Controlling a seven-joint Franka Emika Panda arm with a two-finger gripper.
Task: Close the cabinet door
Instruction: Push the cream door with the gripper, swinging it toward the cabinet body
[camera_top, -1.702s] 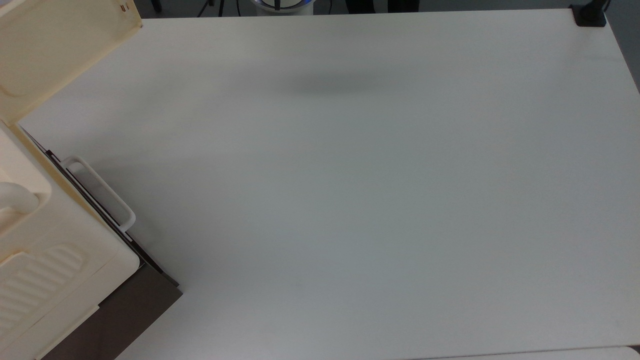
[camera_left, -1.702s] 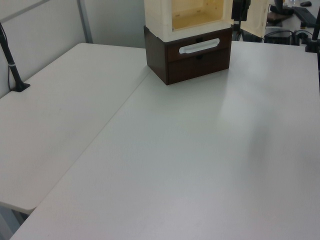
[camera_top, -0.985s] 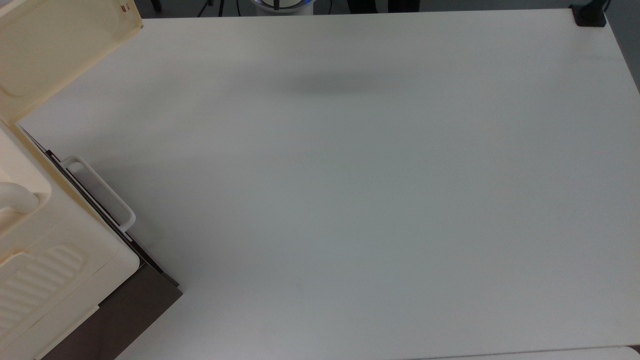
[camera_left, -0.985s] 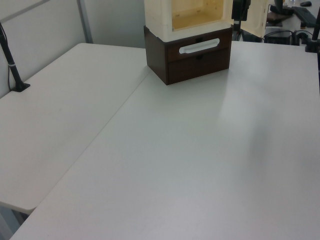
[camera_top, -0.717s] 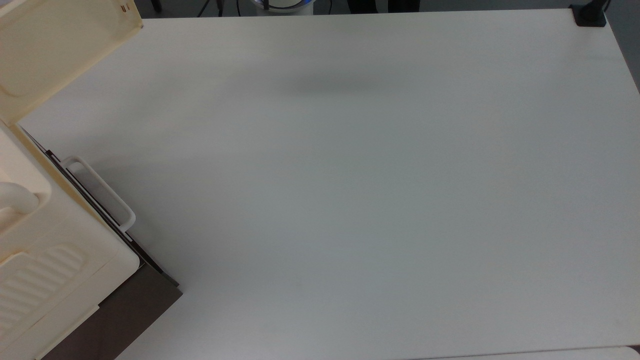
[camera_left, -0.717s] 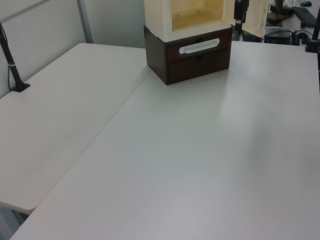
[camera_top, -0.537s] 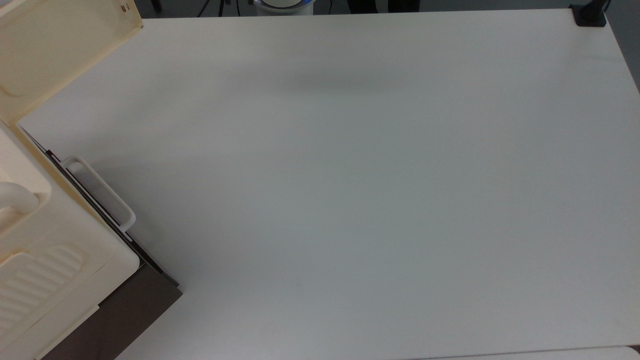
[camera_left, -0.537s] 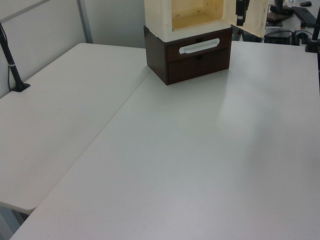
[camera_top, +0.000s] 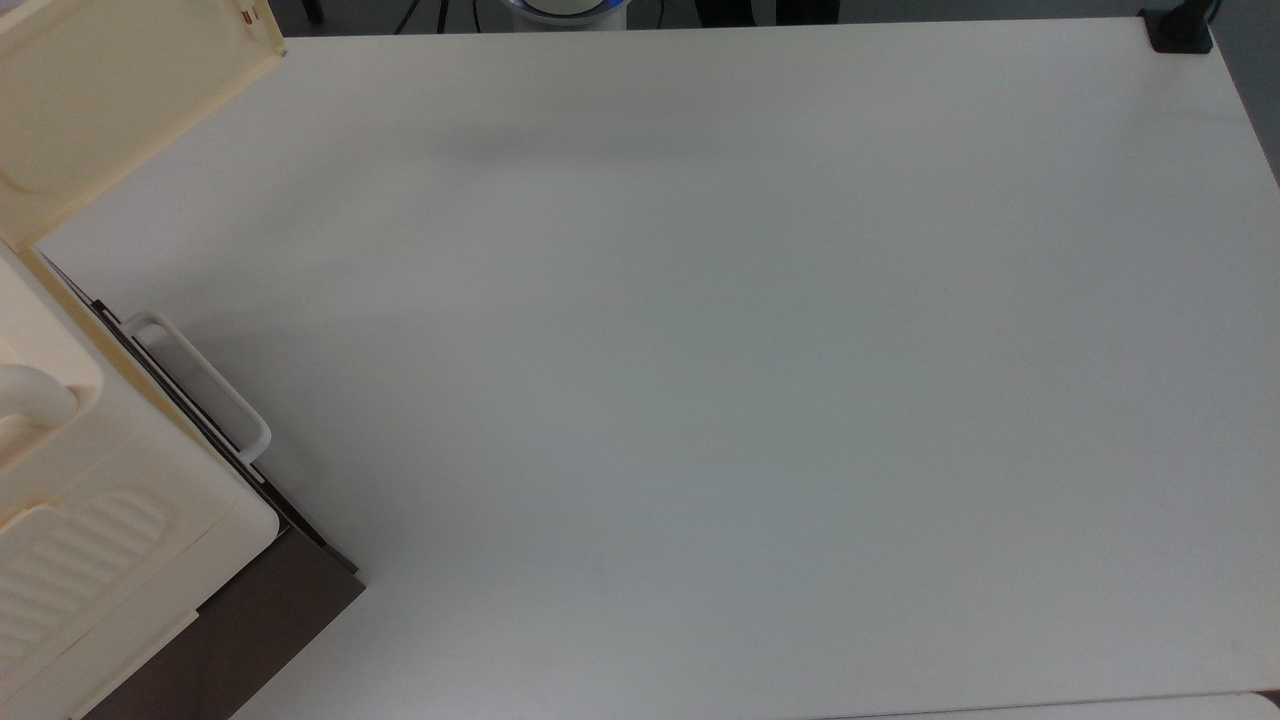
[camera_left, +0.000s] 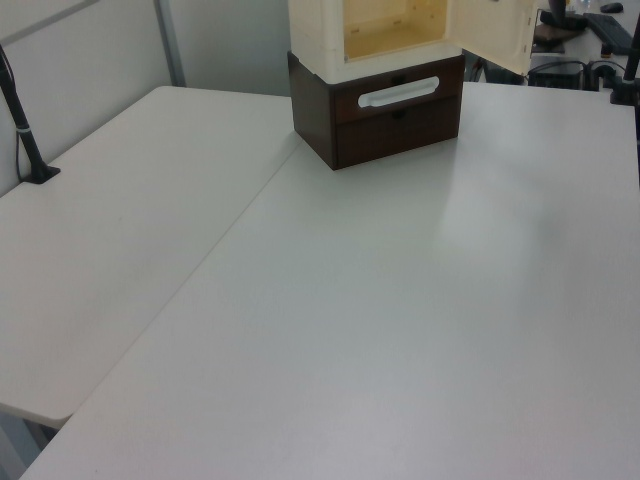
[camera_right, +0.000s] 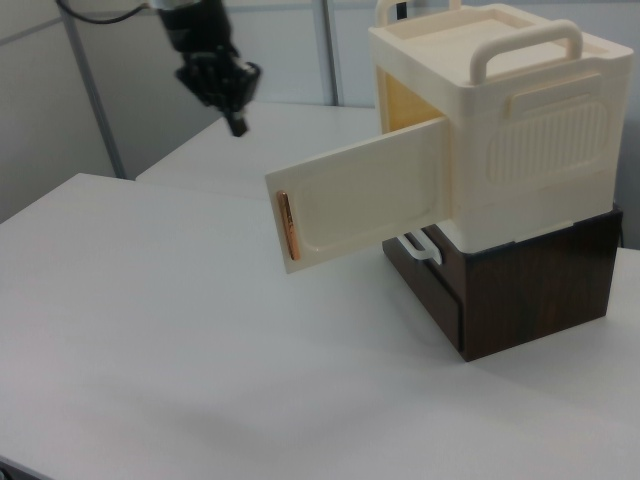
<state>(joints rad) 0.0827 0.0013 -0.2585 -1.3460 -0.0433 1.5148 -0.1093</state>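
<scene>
The cabinet door (camera_right: 360, 205) stands swung wide open, a cream-yellow panel with a copper-brown latch strip (camera_right: 284, 228) on its free edge. It hangs from the cream cabinet (camera_right: 510, 130), which sits on a dark brown base (camera_right: 530, 285). My black gripper (camera_right: 236, 122) hovers high above the table, up and to the right view's left of the door, apart from it. In the top view the door (camera_top: 110, 90) juts out at the upper left from the cabinet (camera_top: 90, 500). In the left view the door (camera_left: 495, 30) is open to the right of the cabinet (camera_left: 375, 80).
A white loop handle (camera_top: 200, 385) sticks out from the dark brown lower front (camera_top: 250, 620). The white table (camera_top: 700, 400) spreads wide in front of the cabinet. A black clamp (camera_top: 1180, 30) sits at the table's far right corner, and a black post (camera_left: 25, 130) stands at the left view's left.
The dark arm part seen in front of the door in the left view has left that spot. The shadow on the table in the top view has shifted left and faded. The door has not moved.
</scene>
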